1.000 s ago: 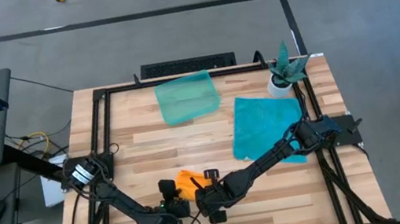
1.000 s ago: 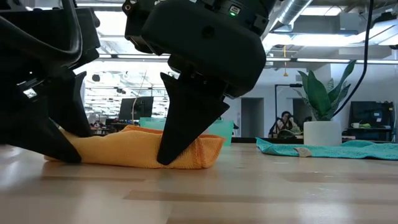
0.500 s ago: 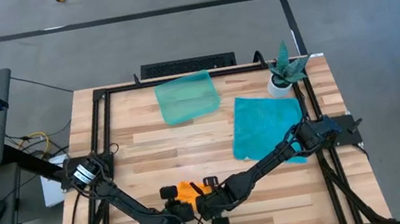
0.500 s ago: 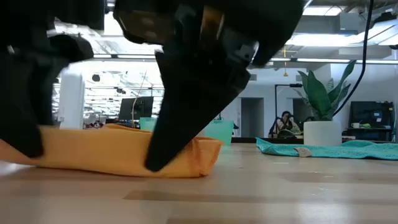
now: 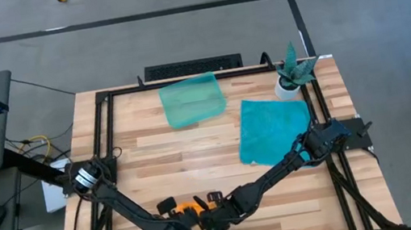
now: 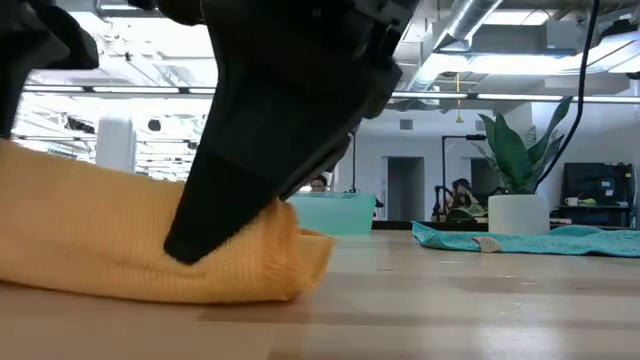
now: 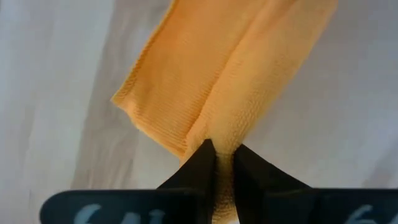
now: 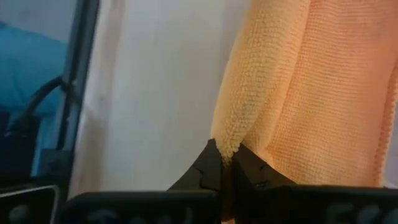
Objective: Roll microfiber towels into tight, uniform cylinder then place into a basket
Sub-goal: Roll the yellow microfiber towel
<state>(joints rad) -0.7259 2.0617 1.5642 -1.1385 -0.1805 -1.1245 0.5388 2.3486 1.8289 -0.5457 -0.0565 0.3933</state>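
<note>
Fingers of our left gripper [image 7: 222, 163] and right gripper [image 8: 225, 163] each pinch an edge of the folded orange towel [image 6: 130, 240] near the desk's [image 5: 154, 151] front edge.

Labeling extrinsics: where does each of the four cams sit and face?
High: overhead, straight down on the table; both arms show.
Low: table height, looking level across to the room; a dark gripper looms over the orange towel.
Left wrist: on the left arm, looking down its shut jaws, left gripper, at the towel.
Right wrist: likewise, right gripper pinching the towel edge.
Shared: the orange towel shows in every view.
</note>
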